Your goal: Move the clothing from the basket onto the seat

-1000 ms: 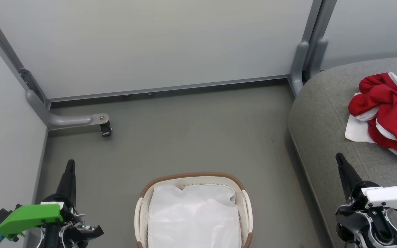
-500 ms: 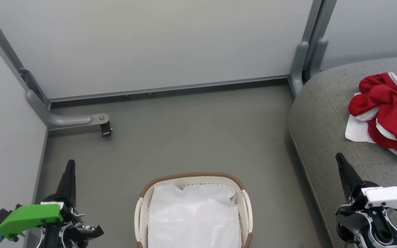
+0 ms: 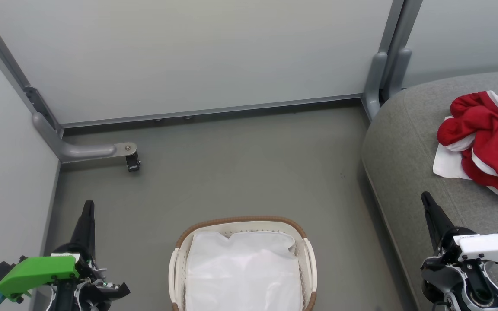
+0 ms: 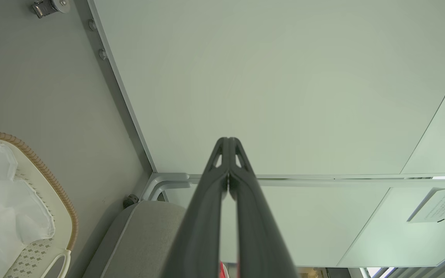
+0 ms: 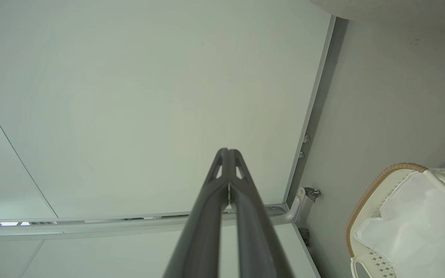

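The red and white striped clothing (image 3: 489, 142) lies heaped on the grey seat (image 3: 400, 142) at the right, over a small white cloth piece (image 3: 447, 164). The cream basket (image 3: 241, 224) stands on the floor at bottom centre, holding only its white lining sheet (image 3: 242, 272). At the lower left my left gripper (image 3: 88, 206) is shut and empty, well left of the basket. My right gripper (image 3: 426, 198) is shut and empty over the seat's front edge, below the clothing. The wrist views show each gripper (image 4: 228, 139) (image 5: 228, 150) with tips pressed together, and the basket (image 4: 52, 181) (image 5: 365, 200) beside them.
Pale partition walls (image 3: 188, 56) close the floor at the back and left. A grey foot bracket with a small black caster (image 3: 132, 162) sticks out at the back left. A grey post (image 3: 381, 77) stands by the seat's far corner. Open grey floor (image 3: 240, 168) lies between basket and walls.
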You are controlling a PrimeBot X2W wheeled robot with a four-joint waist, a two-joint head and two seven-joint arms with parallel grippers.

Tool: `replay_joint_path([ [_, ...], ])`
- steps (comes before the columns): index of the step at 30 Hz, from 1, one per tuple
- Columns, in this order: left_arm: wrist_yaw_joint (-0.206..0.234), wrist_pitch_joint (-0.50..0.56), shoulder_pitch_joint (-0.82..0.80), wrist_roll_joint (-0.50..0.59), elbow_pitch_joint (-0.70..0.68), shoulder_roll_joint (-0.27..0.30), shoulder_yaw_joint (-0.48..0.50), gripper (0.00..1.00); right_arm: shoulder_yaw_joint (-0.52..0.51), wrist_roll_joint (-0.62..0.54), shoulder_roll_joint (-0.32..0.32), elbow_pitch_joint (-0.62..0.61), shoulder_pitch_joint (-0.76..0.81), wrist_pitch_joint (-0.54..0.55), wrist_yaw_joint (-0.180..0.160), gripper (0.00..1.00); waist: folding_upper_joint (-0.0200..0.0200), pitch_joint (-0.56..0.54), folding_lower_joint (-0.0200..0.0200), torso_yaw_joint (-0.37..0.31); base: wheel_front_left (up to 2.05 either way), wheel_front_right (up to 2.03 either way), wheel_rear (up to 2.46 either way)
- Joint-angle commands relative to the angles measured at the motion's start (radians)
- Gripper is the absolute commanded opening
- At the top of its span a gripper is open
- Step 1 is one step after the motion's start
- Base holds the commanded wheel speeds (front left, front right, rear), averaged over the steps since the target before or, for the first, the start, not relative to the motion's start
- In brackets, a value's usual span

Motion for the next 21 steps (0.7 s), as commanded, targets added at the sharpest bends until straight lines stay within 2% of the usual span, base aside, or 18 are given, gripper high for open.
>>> replay_joint_path([
  [1, -0.004, 0.003, -0.008, -0.003, 0.0, 0.006, 0.002, 0.0, -0.001, 0.004, -0.006, -0.004, 0.011, 0.003, 0.0, 0.0, 0.0, 0.0, 0.0, 0.0, 0.0, 0.0, 0.0],
  [21, -0.004, 0.003, -0.008, -0.003, -0.001, 0.006, 0.002, 0.0, -0.001, 0.004, -0.006, -0.004, 0.011, 0.003, 0.0, 0.0, 0.0, 0.0, 0.0, 0.0, 0.0, 0.0, 0.0],
])
